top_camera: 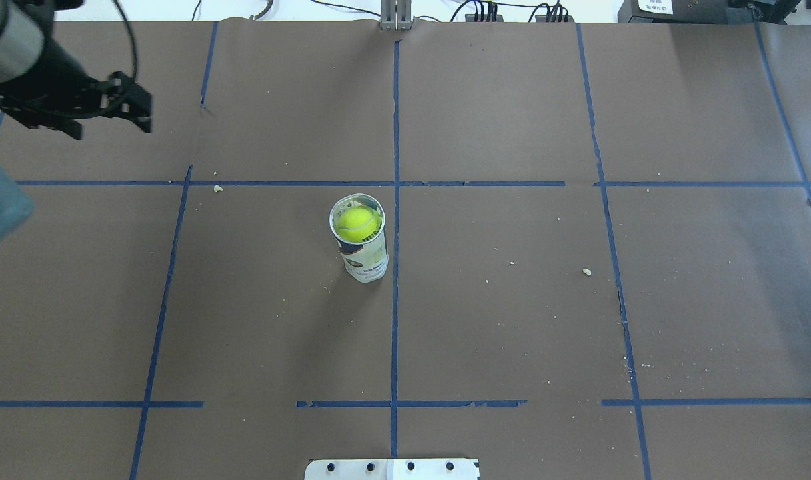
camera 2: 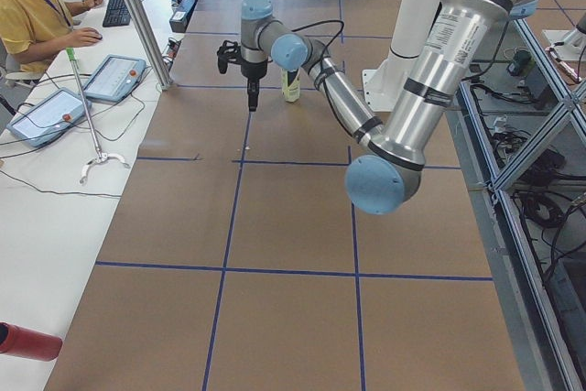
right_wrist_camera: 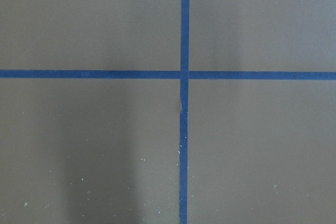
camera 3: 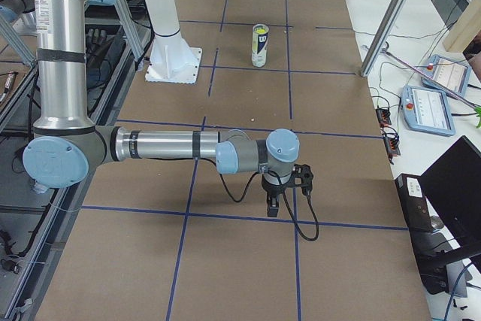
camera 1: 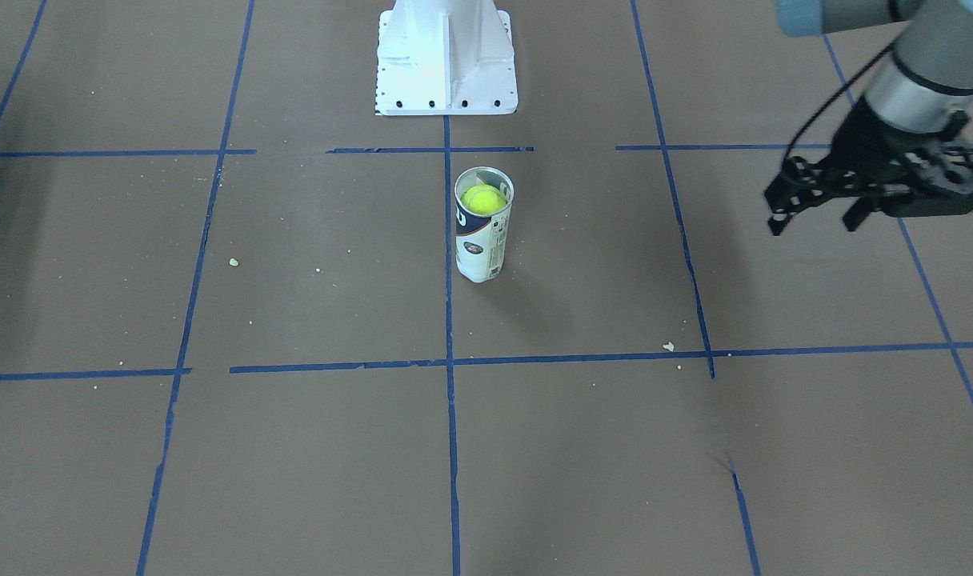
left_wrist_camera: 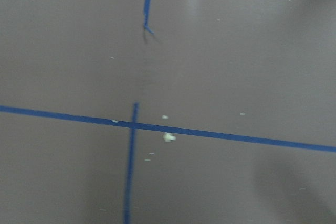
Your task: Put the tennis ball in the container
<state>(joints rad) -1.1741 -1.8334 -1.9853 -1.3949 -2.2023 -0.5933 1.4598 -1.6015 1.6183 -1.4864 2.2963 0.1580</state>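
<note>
Presently, the tennis ball (camera 1: 483, 199) sits inside the container (camera 1: 481, 250), just below its open rim, with the yellow-green felt visible through the mouth in both the front-facing and overhead views. The container stands upright on the table (camera 1: 294, 448), a brown surface divided by blue tape lines (camera 1: 451, 416), and is positioned just beside the central lengthwise line, between the two crosswise lines. The white pedestal (camera 1: 446, 72) stands apart from it on the robot's side, along the same central line. The left gripper (top_camera: 110, 130) is held above the table at the far left corner region of the overhead view, well apart from the container; its two fingers are spread with nothing between them. The left wrist camera shows only table surface, a tape crossing and a few pale crumbs (left_wrist_camera: 168, 137) (the picture is somewhat blurred). The right gripper (camera 3: 273, 208) appears in full only in the exterior right view, pointing down well above the table and well apart from the container; whether its jaws are apart or together cannot be determined from that view. The right wrist camera shows one tape crossing and bare surface.
</note>
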